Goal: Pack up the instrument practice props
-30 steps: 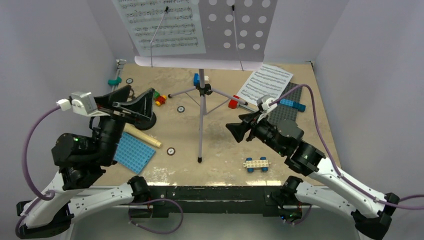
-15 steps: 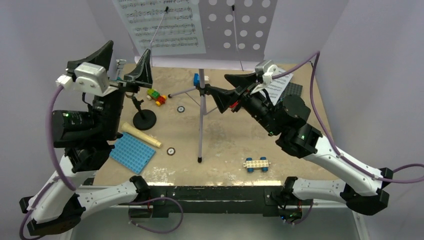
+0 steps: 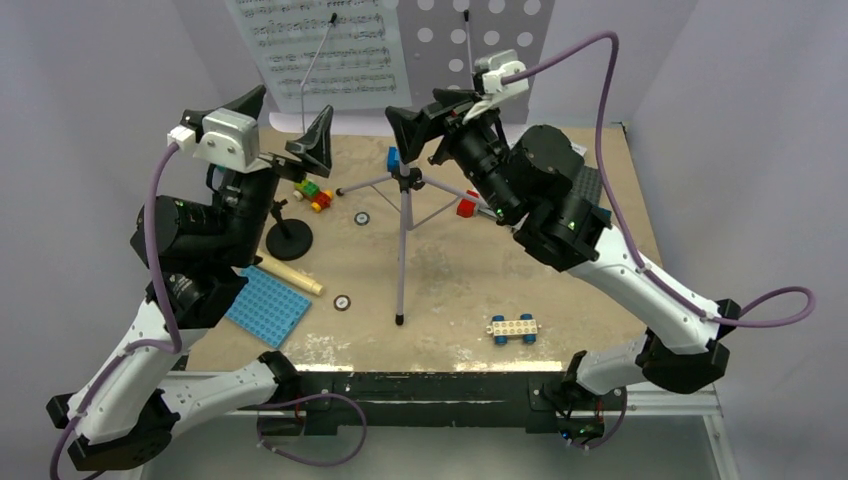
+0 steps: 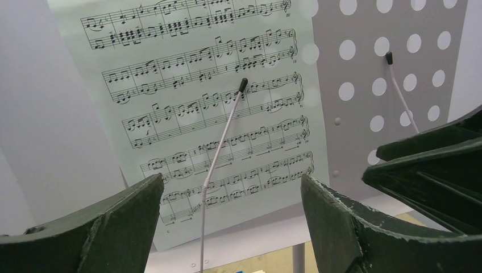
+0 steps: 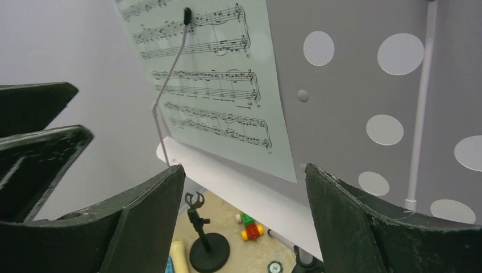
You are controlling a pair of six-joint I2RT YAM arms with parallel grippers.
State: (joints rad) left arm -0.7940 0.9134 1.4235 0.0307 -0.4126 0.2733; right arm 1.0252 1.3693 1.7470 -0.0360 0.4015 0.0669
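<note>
My left claw point(image 4: 232, 193) and right claw point(image 5: 244, 176) both gape wide, holding nothing, high above the tan surface point(image 3: 450, 290). Just ahead stands the lilac music stand point(image 4: 386, 85), a flat plate with round holes, with a white sheet-music page point(image 4: 187, 74) under its thin wire arm point(image 4: 221, 142).

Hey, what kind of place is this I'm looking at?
Probably a robot lab test cell, not a real music room: a small table boxed in by plain pale walls, staged with a music stand, sheet music and toy bricks.
</note>
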